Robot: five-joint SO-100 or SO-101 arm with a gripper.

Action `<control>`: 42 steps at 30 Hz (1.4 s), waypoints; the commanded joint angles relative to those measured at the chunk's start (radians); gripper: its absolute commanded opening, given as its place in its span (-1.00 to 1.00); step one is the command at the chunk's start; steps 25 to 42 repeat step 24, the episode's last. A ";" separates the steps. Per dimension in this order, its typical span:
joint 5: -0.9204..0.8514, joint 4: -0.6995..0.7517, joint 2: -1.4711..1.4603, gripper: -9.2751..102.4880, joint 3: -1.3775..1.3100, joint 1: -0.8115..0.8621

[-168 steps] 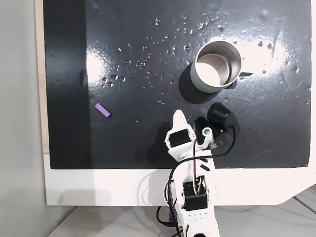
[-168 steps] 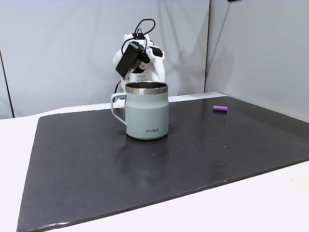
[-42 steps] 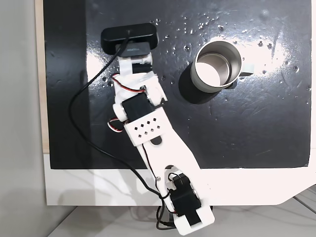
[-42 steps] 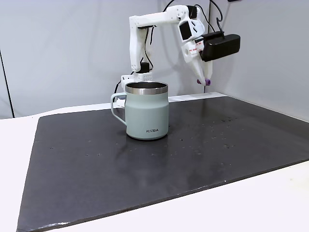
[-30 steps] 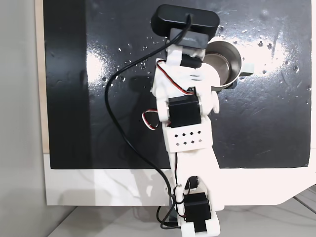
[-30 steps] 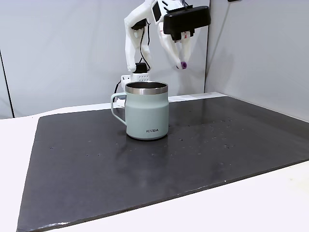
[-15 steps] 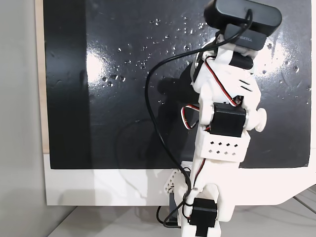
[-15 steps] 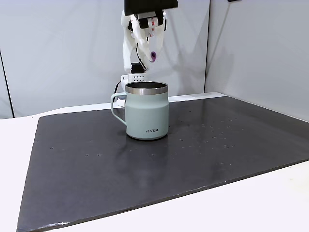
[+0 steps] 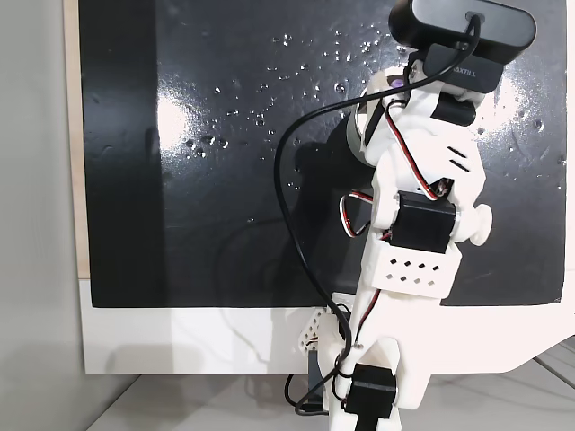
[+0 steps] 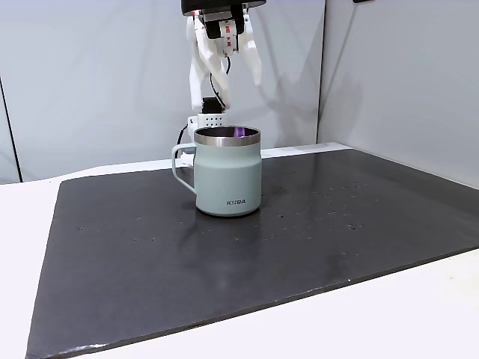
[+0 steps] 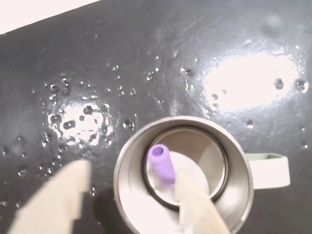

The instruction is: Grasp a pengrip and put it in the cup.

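The silver-rimmed cup [image 10: 228,173] stands on the black mat, and the wrist view looks straight down into the cup [image 11: 126,195]. A light-purple pengrip [image 11: 162,164] hangs free over its pale inside, touching neither finger. It shows as a purple blur [image 10: 239,132] at rim height in a fixed view, and as a purple spot [image 9: 393,82] beside the arm from above. My gripper [image 10: 238,81] is open directly above the cup, with one finger over the opening and the other left of the cup. The arm hides most of the cup [image 9: 357,135] from above.
The black mat [image 9: 225,180] is wet with small droplets and bright glare patches. The black camera housing [image 9: 463,25] rides above the gripper. A black cable [image 9: 287,206] loops off the arm. White table edge [image 9: 180,341] lies beyond the mat.
The gripper has opened and let go of the pengrip, which has dropped from between the fingers into the cup's opening. The arm has moved over the cup.
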 commanded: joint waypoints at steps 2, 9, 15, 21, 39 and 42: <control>-0.017 0.032 0.057 -0.31 -0.003 0.005; -0.021 0.044 0.057 -0.32 0.005 0.005; -0.023 0.043 0.040 -0.32 0.003 0.009; -0.021 0.040 0.044 -0.32 0.003 0.006; -0.021 0.034 0.044 -0.32 0.014 0.008; -0.021 0.034 0.044 -0.32 0.014 0.008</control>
